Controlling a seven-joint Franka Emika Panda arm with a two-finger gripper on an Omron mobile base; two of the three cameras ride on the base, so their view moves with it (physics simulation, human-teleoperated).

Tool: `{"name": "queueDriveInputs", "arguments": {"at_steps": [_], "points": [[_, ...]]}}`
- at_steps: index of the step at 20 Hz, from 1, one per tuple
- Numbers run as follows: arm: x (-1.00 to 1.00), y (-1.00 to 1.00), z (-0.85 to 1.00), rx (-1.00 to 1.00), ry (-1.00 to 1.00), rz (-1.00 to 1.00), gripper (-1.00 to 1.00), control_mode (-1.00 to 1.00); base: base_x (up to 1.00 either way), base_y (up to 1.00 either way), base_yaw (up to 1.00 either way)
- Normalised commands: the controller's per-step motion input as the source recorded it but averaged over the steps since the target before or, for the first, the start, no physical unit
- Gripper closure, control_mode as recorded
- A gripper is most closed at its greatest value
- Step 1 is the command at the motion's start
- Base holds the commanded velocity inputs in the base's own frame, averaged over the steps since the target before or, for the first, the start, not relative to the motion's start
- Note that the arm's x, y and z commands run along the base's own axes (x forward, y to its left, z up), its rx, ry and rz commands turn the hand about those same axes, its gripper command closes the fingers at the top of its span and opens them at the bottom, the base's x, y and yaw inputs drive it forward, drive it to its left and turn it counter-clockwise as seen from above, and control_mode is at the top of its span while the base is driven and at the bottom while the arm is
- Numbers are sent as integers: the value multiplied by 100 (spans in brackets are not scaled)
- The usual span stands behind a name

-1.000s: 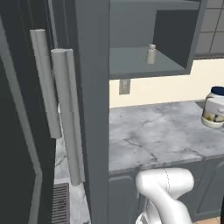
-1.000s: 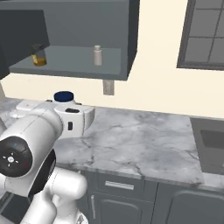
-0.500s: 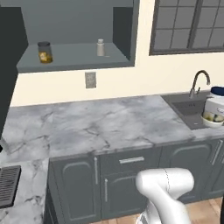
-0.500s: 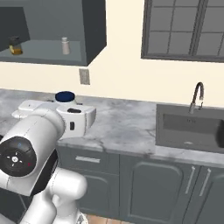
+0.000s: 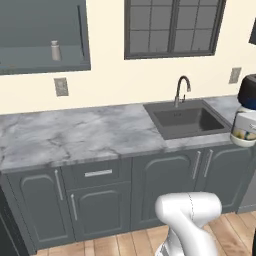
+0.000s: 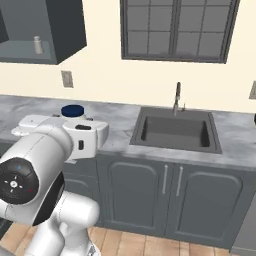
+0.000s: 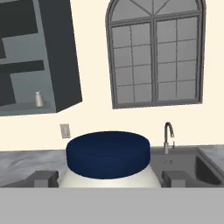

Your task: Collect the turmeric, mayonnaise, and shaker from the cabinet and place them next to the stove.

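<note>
Above and left of the claw: cabinet, open, with the shaker on its shelf, uncollected. Between the fingers: mayonnaise, blue lid up, clamped and carried, not yet placed. Right of the claw: faucet and sink. Progress, judged: one of three items in transit; none set down. Against half a second ago, the base has driven, so the cabinet sits farther left and the sink nearer centre.
</note>
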Motion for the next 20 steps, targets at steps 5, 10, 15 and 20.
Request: {"name": "queueDriveInputs", "arguments": {"at_steps": [5, 10, 15, 20], "points": [[0, 0, 0, 0, 0, 0, 100, 100, 0, -84, 0], [0, 0, 0, 0, 0, 0, 100, 100, 0, -82, 0], [0, 0, 0, 0, 0, 0, 100, 100, 16, -87, 0], [0, 0, 0, 0, 0, 0, 100, 100, 20, -86, 0]]}}
